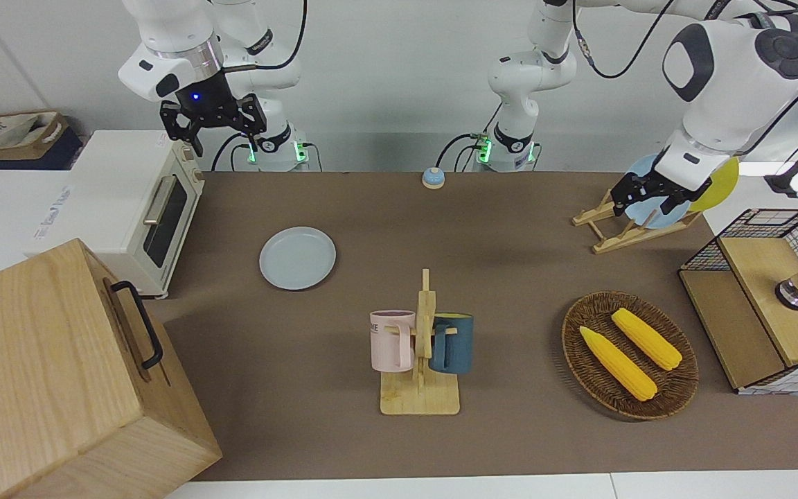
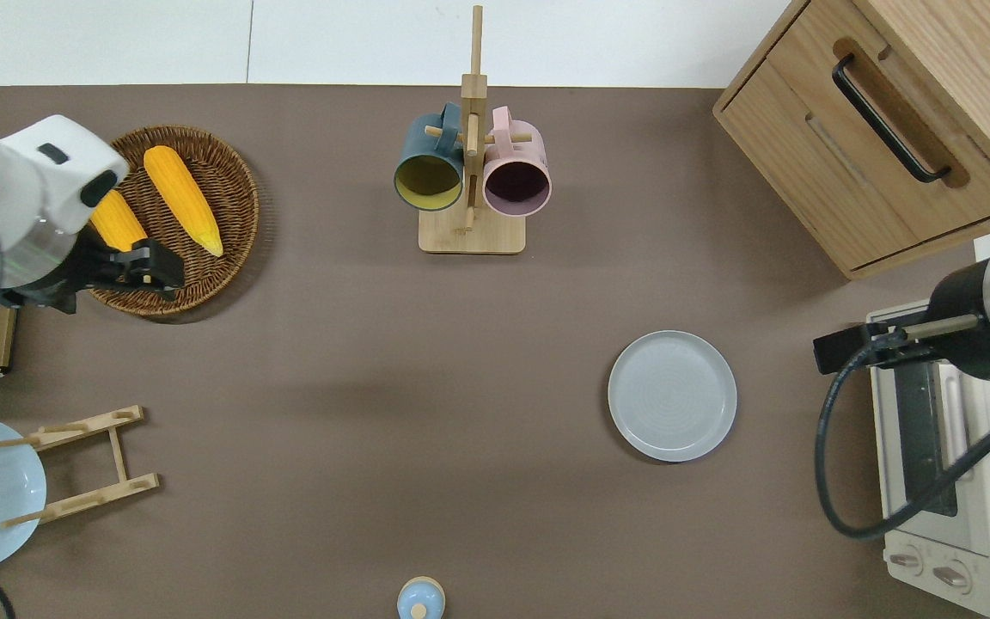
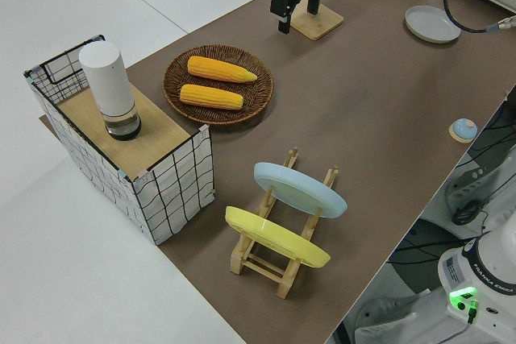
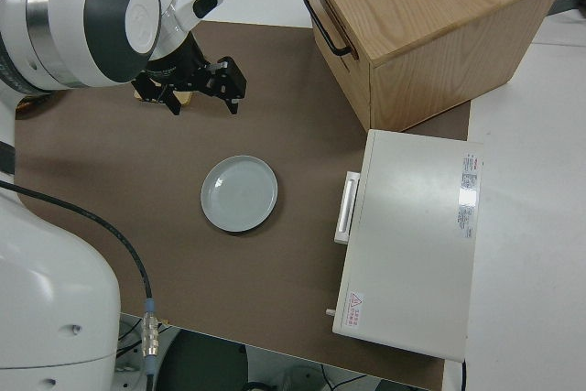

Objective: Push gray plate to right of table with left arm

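- Nearest the front camera we see the wooden drawer cabinet [image 1: 59, 374], at the right arm's end of the table [image 1: 510, 443] along the edge farther from the robots; the white toaster oven [image 1: 132, 208] sits just beside it, nearer to the robots.
- The gray plate [image 2: 672, 395] lies flat on the brown top near the toaster oven, touching nothing — bare table rings it on every side.
- A wide open stretch runs from the plate toward the left arm's end, bounded by the mug rack [image 2: 471, 172] farther from the robots and the small bell [image 2: 420, 598] nearer to them.
- The left gripper [image 2: 138, 266] hangs over the rim of the wicker basket [image 2: 229, 215] of corn; whether its fingers are spread we cannot tell.
- The right arm is parked, its fingers wide.
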